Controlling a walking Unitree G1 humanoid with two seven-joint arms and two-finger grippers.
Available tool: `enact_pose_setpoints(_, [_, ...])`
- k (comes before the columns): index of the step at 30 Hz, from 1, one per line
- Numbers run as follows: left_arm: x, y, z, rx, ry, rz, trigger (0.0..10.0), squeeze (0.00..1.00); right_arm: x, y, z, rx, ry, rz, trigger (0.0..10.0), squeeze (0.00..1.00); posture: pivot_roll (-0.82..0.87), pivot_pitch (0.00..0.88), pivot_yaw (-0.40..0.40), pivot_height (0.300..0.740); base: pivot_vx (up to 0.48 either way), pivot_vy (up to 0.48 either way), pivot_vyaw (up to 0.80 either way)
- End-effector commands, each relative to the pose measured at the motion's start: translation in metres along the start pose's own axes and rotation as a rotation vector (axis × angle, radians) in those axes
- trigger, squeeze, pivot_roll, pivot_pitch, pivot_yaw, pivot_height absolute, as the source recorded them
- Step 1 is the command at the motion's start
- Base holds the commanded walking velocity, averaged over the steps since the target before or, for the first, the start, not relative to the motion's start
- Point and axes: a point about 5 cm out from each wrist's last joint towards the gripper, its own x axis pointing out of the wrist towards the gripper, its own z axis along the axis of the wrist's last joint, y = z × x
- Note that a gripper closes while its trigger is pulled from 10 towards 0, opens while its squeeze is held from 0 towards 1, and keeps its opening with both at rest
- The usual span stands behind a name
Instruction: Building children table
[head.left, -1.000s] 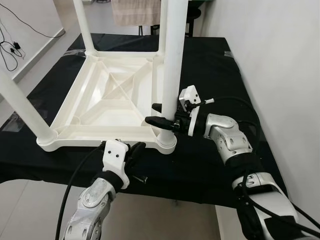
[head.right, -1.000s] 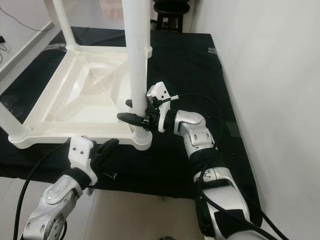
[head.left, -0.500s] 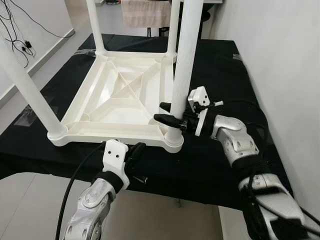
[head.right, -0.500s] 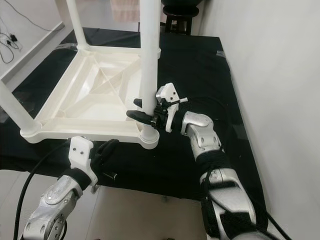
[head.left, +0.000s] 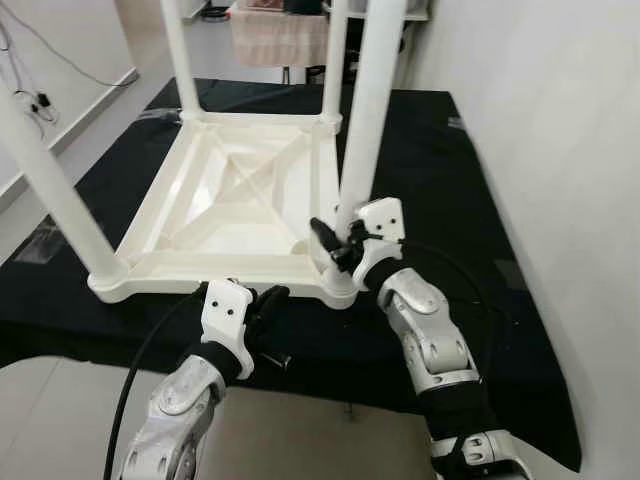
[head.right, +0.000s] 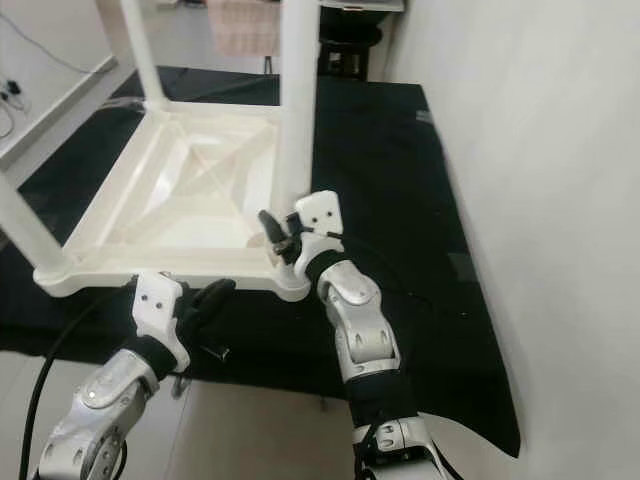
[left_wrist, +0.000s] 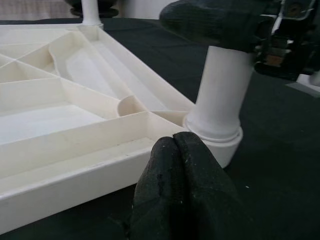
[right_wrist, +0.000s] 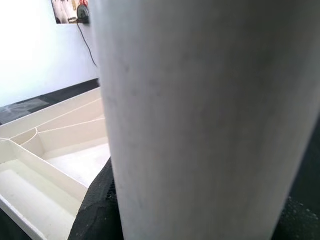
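While the white plastic table top (head.left: 240, 205) lies upside down on the black cloth (head.left: 440, 180), four white legs stand in its corner sockets, counted: one at each far corner, one at the near left corner, and the near right leg (head.left: 366, 110). The right gripper (head.left: 336, 243) sits low on that near right leg, just above the socket collar (left_wrist: 214, 131), with its black fingers pinching the tube between them. The left gripper (head.left: 262, 308) hovers just beside the near rim of the table top, its two fingers (left_wrist: 185, 185) pressed together on nothing.

Risk assessment: the grip is placed close to the socket, so a sideways pull could tilt the leg and jam or unseat it. Because the left gripper does not hold the table top, any twist or push on the leg could slide the whole inverted assembly across the cloth toward the near edge. A small dark part sticks out from the left gripper; what it is cannot be told. Two grippers are present.
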Motion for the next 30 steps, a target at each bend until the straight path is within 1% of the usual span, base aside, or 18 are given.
enact_pose_setpoints(1, [-0.002,0.001,-0.003,-0.005,0.013,0.004,10.0,0.00,-0.008,0.001,-0.030,0.076,0.159,-0.034,10.0,0.00,0.08,0.099,-0.027,0.740,0.000,0.000,0.00])
enact_pose_setpoints(2, [-0.001,0.000,-0.003,-0.007,0.014,-0.001,10.0,0.00,-0.008,0.000,-0.027,0.090,0.148,0.001,10.0,1.00,0.08,0.095,-0.025,0.740,0.000,0.000,0.00])
enact_pose_setpoints(3, [-0.001,0.000,-0.003,-0.008,0.015,-0.005,10.0,0.00,-0.007,-0.001,-0.023,0.103,0.132,0.047,10.0,1.00,0.08,0.094,-0.024,0.740,0.000,0.000,0.00])
enact_pose_setpoints(5, [-0.001,0.000,-0.003,-0.008,0.015,-0.005,10.0,0.00,-0.007,-0.001,-0.023,0.103,0.132,0.047,10.0,1.00,0.08,0.094,-0.024,0.740,0.000,0.000,0.00])
enact_pose_setpoints(6, [-0.001,-0.001,-0.004,-0.008,0.016,-0.008,10.0,0.00,-0.006,-0.002,-0.018,0.117,0.108,0.089,10.0,1.00,0.08,0.094,-0.024,0.740,0.000,0.000,0.00])
enact_pose_setpoints(8, [0.000,-0.001,-0.004,-0.010,0.015,-0.010,10.0,0.00,-0.003,-0.011,-0.006,0.105,0.064,0.166,10.0,1.00,0.08,0.090,-0.027,0.740,0.000,0.000,0.00])
enact_pose_setpoints(9, [0.000,-0.001,-0.004,-0.010,0.015,-0.010,10.0,0.00,-0.003,-0.011,-0.006,0.105,0.064,0.166,10.0,1.00,0.08,0.090,-0.027,0.740,0.000,0.000,0.00])
enact_pose_setpoints(10, [0.000,-0.002,-0.004,-0.011,0.015,-0.010,10.0,0.00,-0.001,-0.016,0.001,0.077,0.036,0.242,10.0,0.55,0.08,0.089,-0.031,0.740,0.000,0.000,0.00])
enact_pose_setpoints(11, [0.000,-0.002,-0.004,-0.012,0.014,-0.008,10.0,0.00,0.000,-0.021,0.008,0.063,0.013,0.330,10.0,0.00,0.09,0.086,-0.032,0.740,0.000,0.000,0.00])
enact_pose_setpoints(13, [0.000,-0.002,-0.004,-0.012,0.014,-0.008,10.0,0.00,0.000,-0.021,0.008,0.063,0.013,0.330,10.0,0.00,0.09,0.086,-0.032,0.740,0.000,0.000,0.00])
enact_pose_setpoints(15, [0.000,-0.003,-0.005,-0.012,0.015,-0.007,10.0,0.00,-0.001,-0.030,0.015,0.018,0.006,0.474,10.0,0.00,0.09,0.077,-0.035,0.740,0.000,0.000,0.00])
enact_pose_setpoints(16, [0.000,-0.003,-0.005,-0.012,0.015,-0.007,10.0,0.00,-0.001,-0.030,0.015,0.018,0.006,0.474,10.0,0.00,0.09,0.077,-0.035,0.740,0.000,0.000,0.00])
enact_pose_setpoints(18, [0.001,-0.003,-0.005,-0.012,0.016,-0.007,10.0,0.00,-0.002,-0.038,0.017,-0.012,0.033,0.575,10.0,0.00,0.10,0.074,-0.037,0.740,0.000,0.000,0.00])
enact_pose_setpoints(20, [0.001,-0.003,-0.005,-0.012,0.016,-0.008,10.0,0.00,-0.001,-0.041,0.019,-0.016,0.050,0.617,10.0,0.00,0.10,0.072,-0.039,0.740,0.000,0.000,0.00])
enact_pose_setpoints(22, [0.001,-0.003,-0.005,-0.012,0.016,-0.008,10.0,0.00,-0.001,-0.041,0.019,-0.016,0.050,0.617,10.0,0.00,0.10,0.072,-0.039,0.740,0.000,0.000,0.00])
enact_pose_setpoints(23, [0.001,-0.003,-0.005,-0.012,0.016,-0.008,10.0,0.00,0.001,-0.045,0.020,-0.001,0.069,0.651,10.0,0.00,0.10,0.073,-0.040,0.740,0.000,0.000,0.00])
enact_pose_setpoints(24, [0.000,-0.004,-0.005,-0.012,0.016,-0.008,10.0,0.00,0.005,-0.047,0.022,0.022,0.086,0.685,0.0,0.00,0.11,0.075,-0.041,0.740,0.000,0.000,0.00])
enact_pose_setpoints(30, [0.000,-0.004,-0.005,-0.011,0.017,-0.008,10.0,0.00,0.009,-0.047,0.023,0.051,0.081,0.702,0.0,0.00,0.11,0.079,-0.040,0.740,0.000,0.000,0.00])
